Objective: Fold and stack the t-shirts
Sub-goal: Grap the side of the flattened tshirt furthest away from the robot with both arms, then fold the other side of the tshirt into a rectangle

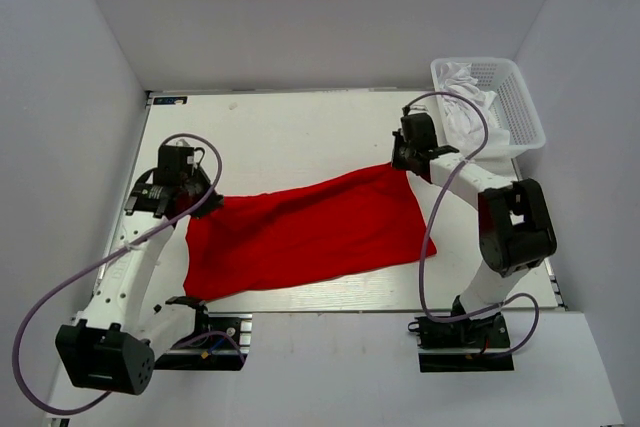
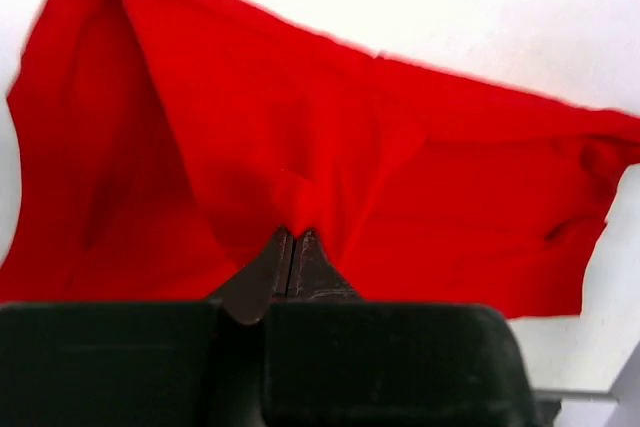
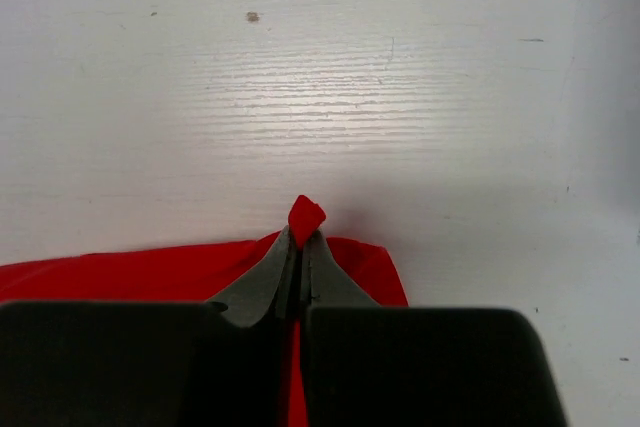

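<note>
White basket (image 1: 528, 117) holding white t-shirts (image 1: 458, 75), red t-shirt (image 1: 300, 232) clamped by left gripper (image 2: 293, 239) and right gripper (image 3: 300, 239)

The t-shirt (image 1: 305, 232) is a plain, solid bright red; the table (image 1: 300, 127) and lattice basket (image 1: 517, 104) are white.

We saw a white table (image 1: 290, 137), its top faintly grained and scuffed. A red t-shirt (image 1: 300, 232) lay spread across its near half, mostly flat. A white lattice basket (image 1: 522, 107) sat at the far right corner.
</note>
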